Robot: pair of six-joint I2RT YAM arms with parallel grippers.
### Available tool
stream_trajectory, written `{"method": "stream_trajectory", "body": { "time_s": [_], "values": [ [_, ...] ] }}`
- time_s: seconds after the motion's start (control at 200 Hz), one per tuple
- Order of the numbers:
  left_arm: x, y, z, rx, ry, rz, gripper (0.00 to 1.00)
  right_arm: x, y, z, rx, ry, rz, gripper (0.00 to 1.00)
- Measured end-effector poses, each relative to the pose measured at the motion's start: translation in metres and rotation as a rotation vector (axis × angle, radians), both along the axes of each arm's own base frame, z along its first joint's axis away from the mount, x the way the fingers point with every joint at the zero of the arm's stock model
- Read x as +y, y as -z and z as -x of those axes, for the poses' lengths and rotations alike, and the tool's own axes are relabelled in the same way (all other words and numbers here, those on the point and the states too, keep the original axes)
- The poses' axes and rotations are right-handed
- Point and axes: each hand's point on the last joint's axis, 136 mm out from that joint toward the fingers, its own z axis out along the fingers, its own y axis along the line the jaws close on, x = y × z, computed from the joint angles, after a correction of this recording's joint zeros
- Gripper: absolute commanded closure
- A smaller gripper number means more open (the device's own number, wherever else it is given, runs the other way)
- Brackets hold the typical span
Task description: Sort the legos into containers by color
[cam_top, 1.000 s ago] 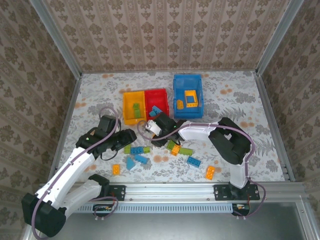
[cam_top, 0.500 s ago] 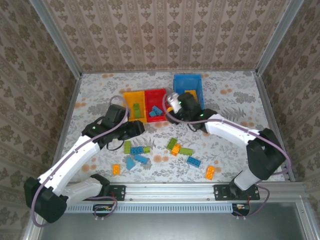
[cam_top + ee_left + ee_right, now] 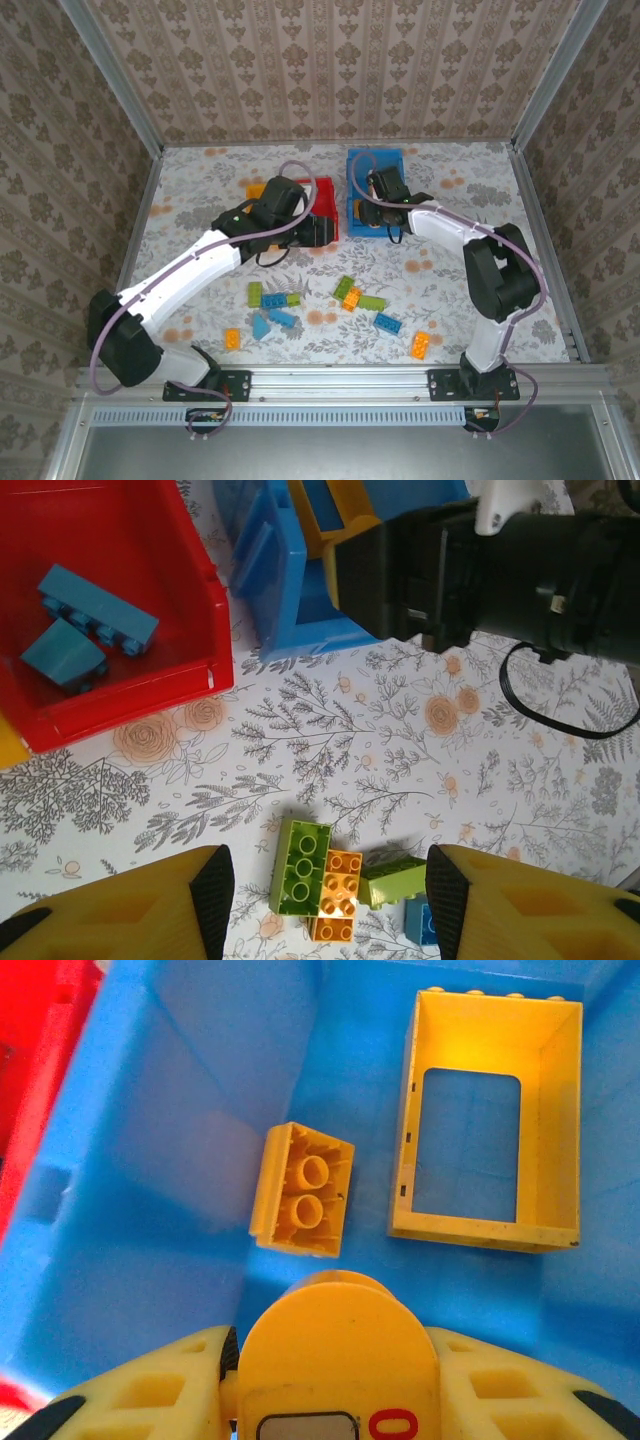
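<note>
R claw (image 3: 332, 1348), jaws part-shut on a rounded yellow lego (image 3: 335, 1310), now hangs over the blue bin (image 3: 130, 1210) at 12 o'clock of the loose pile (image 3: 350, 296) it just left, so prob. drop next; L claw (image 3: 325, 882) gapes empty by red bin (image 3: 190, 600).

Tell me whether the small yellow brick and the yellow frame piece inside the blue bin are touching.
Apart. The right wrist view shows bare blue bin floor between the small yellow brick and the yellow frame piece.
</note>
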Motion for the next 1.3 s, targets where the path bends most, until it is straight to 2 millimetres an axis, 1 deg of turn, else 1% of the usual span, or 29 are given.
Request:
{"method": "stream_trajectory", "body": {
  "time_s": [0.14,0.25,0.325,0.375,0.49,0.555,0.645,0.77,0.85,0.93,0.985,1.025,1.065,1.115,1.185,1.245,1.3],
  "values": [
    [-0.005,0.005,0.002,-0.006,0.029,-0.019,0.43,-0.001,0.004,-0.008,0.022,0.031,0.005,0.67],
    [-0.009,0.003,0.002,-0.022,0.051,-0.02,0.43,-0.003,0.009,-0.008,0.045,0.048,0.018,0.64],
    [-0.018,-0.006,0.002,-0.053,0.084,-0.016,0.43,-0.004,0.009,-0.009,0.05,0.054,0.02,0.62],
    [-0.028,-0.015,0.002,-0.082,0.115,-0.014,0.43,-0.004,0.01,-0.009,0.052,0.056,0.021,0.59],
    [-0.055,-0.039,0.003,-0.158,0.191,-0.004,0.44,-0.005,0.011,-0.008,0.059,0.068,0.017,0.46],
    [-0.063,-0.044,0.005,-0.184,0.217,-0.01,0.44,-0.005,0.012,-0.006,0.066,0.07,0.02,0.39],
    [-0.063,-0.043,0.007,-0.195,0.226,-0.033,0.44,-0.007,0.012,-0.006,0.068,0.074,0.024,0.3],
    [-0.054,-0.038,0.003,-0.199,0.198,-0.074,0.43,-0.008,0.006,-0.005,0.053,0.077,0.027,0.26],
    [-0.041,-0.032,0.002,-0.185,0.163,-0.097,0.43,-0.008,-0.007,-0.001,0.024,0.066,0.027,0.26],
    [-0.013,-0.023,0.003,-0.147,0.089,-0.119,0.43,-0.004,-0.032,0.006,-0.049,0.038,0.013,0.27],
    [0.016,-0.013,0.004,-0.103,0.008,-0.137,0.43,0.004,-0.051,0.015,-0.115,0.001,-0.007,0.26],
    [0.039,-0.004,0.006,-0.063,-0.057,-0.151,0.43,0.012,-0.063,0.024,-0.166,-0.036,-0.025,0.23],
    [0.063,0.008,0.009,-0.015,-0.127,-0.167,0.42,0.026,-0.075,0.038,-0.224,-0.096,-0.047,0.2],
    [0.093,0.027,0.015,0.053,-0.213,-0.193,0.39,0.044,-0.083,0.057,-0.278,-0.178,-0.074,0.19],
    [0.13,0.059,0.029,0.163,-0.31,-0.246,0.35,0.077,-0.082,0.089,-0.31,-0.317,-0.126,0.17],
    [0.151,0.087,0.042,0.254,-0.356,-0.295,0.33,0.104,-0.072,0.118,-0.298,-0.439,-0.171,0.14],
    [0.165,0.109,0.054,0.336,-0.382,-0.328,0.31,0.125,-0.058,0.145,-0.27,-0.544,-0.205,0.11]
  ]
}}
